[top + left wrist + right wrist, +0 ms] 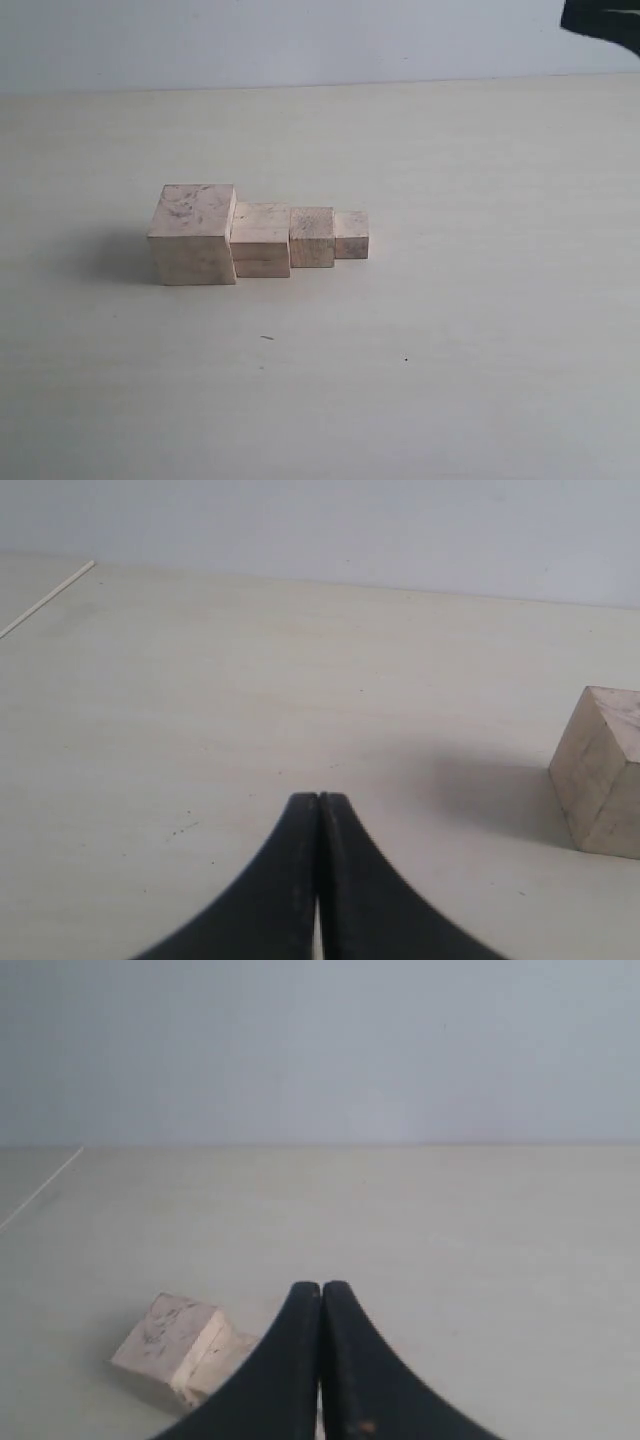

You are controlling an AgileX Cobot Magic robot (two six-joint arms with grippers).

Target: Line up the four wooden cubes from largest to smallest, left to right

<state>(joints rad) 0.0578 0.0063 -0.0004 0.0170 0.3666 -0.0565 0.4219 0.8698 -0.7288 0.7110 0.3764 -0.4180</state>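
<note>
Four pale wooden cubes stand in a touching row on the table in the exterior view: the largest cube at the left, then the second cube, the third cube and the smallest cube at the right. My left gripper is shut and empty, with the largest cube off to its side. My right gripper is shut and empty too; the cubes lie beside it, partly hidden behind one finger. Neither gripper touches a cube.
A dark piece of an arm shows at the exterior view's top right corner. The pale table stretches out on all sides of the row, and a light wall rises behind it.
</note>
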